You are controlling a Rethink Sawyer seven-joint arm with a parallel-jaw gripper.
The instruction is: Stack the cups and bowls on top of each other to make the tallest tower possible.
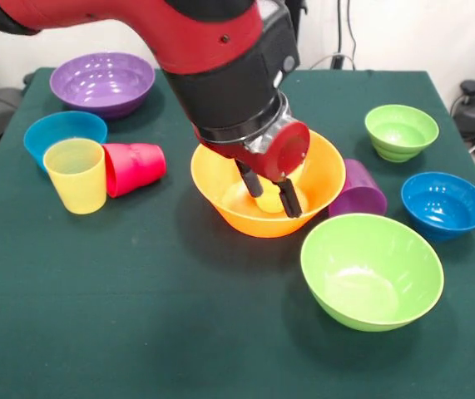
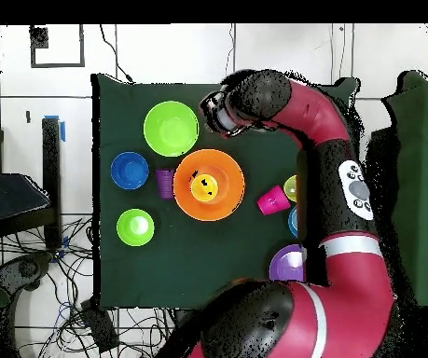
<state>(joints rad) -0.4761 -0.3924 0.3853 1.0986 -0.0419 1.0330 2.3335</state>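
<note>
The large orange bowl (image 1: pixel 220 179) (image 2: pixel 228 200) stands mid-table. My gripper (image 1: pixel 275 202) is up above the table, its two black fingers (image 1: pixel 290 199) open and empty, and the yellow-orange cup (image 1: pixel 268 199) (image 2: pixel 201 186) is at the bowl's bottom. The purple cup (image 1: pixel 360 191) (image 2: pixel 164 182) lies on its side against the orange bowl. The pale yellow cup (image 1: pixel 76 173) (image 2: pixel 291 188) stands upright. The red-pink cup (image 1: pixel 135 168) (image 2: pixel 273 199) lies on its side beside it. No pile stands on the orange bowl beyond this one cup.
The large lime green bowl (image 1: pixel 372 270) (image 2: pixel 171 128), a small blue bowl (image 1: pixel 444 204) (image 2: pixel 130 171) and the small lime green bowl (image 1: pixel 401 131) (image 2: pixel 135 227) sit on one side. The large purple bowl (image 1: pixel 102 81) (image 2: pixel 287 263) and the second blue bowl (image 1: pixel 64 131) sit on the other.
</note>
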